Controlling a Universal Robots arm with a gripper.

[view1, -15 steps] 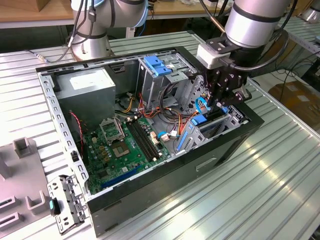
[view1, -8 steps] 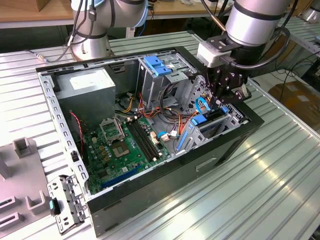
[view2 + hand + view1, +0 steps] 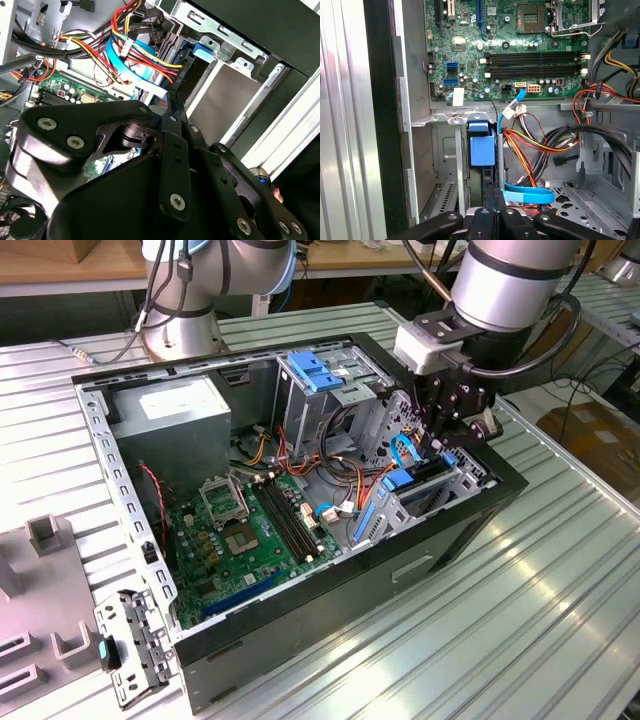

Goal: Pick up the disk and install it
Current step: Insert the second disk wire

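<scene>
Blue-railed disk (image 3: 415, 480) sits in the case bay under the gripper (image 3: 447, 430) (jaws shut).

Gripper (image 3: 447, 435) fingertips at drive cage; disk (image 3: 482, 145) mostly buried in bay, blue end tab showing.

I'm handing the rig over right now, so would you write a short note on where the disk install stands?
Gripper: lowered inside the open computer case, at the drive cage; its fingers are shut.
Disk: sitting in the drive cage slot, blue rail tab visible in the first wrist view.
Done: disk picked up and brought into the cage.
Left: whether it is fully seated cannot be told.
</scene>
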